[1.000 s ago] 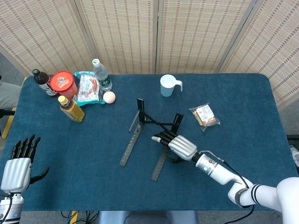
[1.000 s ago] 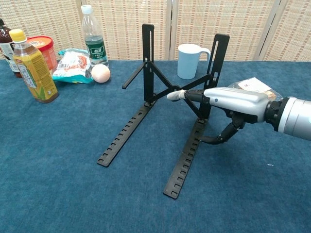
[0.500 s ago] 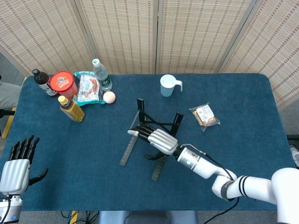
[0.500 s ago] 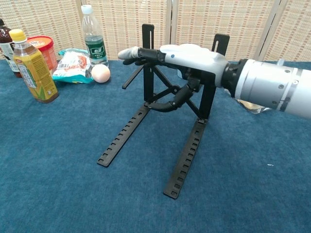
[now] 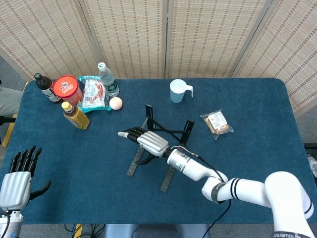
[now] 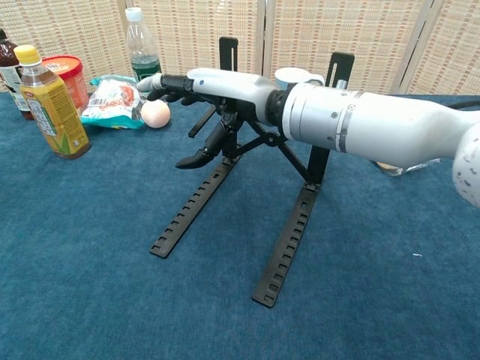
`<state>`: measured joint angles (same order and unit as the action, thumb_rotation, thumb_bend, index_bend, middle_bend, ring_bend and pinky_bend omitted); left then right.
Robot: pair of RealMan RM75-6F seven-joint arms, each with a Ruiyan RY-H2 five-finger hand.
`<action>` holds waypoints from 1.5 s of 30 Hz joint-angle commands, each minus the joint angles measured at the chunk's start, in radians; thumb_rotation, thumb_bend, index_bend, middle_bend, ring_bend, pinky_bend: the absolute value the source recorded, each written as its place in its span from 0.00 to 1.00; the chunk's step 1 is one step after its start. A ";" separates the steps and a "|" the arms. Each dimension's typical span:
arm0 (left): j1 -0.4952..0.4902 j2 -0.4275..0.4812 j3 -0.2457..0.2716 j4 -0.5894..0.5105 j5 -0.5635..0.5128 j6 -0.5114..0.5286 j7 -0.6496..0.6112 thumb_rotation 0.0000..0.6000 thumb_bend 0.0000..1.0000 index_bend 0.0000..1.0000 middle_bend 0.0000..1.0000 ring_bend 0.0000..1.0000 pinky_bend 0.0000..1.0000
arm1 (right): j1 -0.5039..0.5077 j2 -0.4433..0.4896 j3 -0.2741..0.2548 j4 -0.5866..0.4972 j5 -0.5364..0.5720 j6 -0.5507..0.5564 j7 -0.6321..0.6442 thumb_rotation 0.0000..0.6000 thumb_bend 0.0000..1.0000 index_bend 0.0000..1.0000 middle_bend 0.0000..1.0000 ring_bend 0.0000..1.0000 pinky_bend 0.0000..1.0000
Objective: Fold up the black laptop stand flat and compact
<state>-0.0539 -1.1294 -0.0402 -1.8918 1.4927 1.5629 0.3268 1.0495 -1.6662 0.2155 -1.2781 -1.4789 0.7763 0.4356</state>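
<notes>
The black laptop stand (image 5: 170,177) stands unfolded mid-table, with two notched rails on the cloth and two uprights joined by cross struts. In the chest view its right rail (image 6: 289,240) and both uprights show clearly. My right hand (image 5: 147,140) reaches across the stand from the right, above its left rail. Its fingers (image 6: 169,82) are stretched out flat toward the left and its thumb hangs down beside the left upright. It holds nothing. My left hand (image 5: 17,176) hovers at the near left table edge, fingers spread, holding nothing.
A pale blue mug (image 5: 177,91) sits behind the stand and a snack packet (image 5: 217,122) to its right. At the back left are an egg (image 6: 155,113), a yellow bottle (image 6: 46,101), a water bottle (image 5: 107,79), a red tub (image 5: 67,88) and a dark bottle (image 5: 44,88).
My right hand has swept leftward from the stand's right upright, over the cross struts, to above its left rail. The stand and my left hand have stayed put.
</notes>
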 commanded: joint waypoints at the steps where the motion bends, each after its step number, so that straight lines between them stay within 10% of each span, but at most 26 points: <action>1: 0.000 0.000 0.001 0.001 0.000 -0.003 -0.002 1.00 0.18 0.00 0.00 0.00 0.00 | 0.034 -0.049 0.019 0.068 0.056 -0.060 -0.018 1.00 0.12 0.00 0.08 0.00 0.00; 30: 0.014 0.001 0.003 0.022 -0.006 -0.002 -0.034 1.00 0.18 0.00 0.00 0.00 0.00 | 0.108 -0.269 0.053 0.420 0.231 -0.239 -0.123 1.00 0.12 0.00 0.07 0.00 0.00; 45: 0.018 0.000 0.002 0.026 -0.007 -0.002 -0.040 1.00 0.18 0.00 0.00 0.00 0.00 | 0.101 -0.275 0.066 0.437 0.235 -0.239 -0.131 1.00 0.12 0.00 0.07 0.00 0.00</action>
<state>-0.0356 -1.1292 -0.0385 -1.8653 1.4857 1.5608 0.2872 1.1536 -1.9477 0.2832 -0.8279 -1.2363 0.5304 0.3011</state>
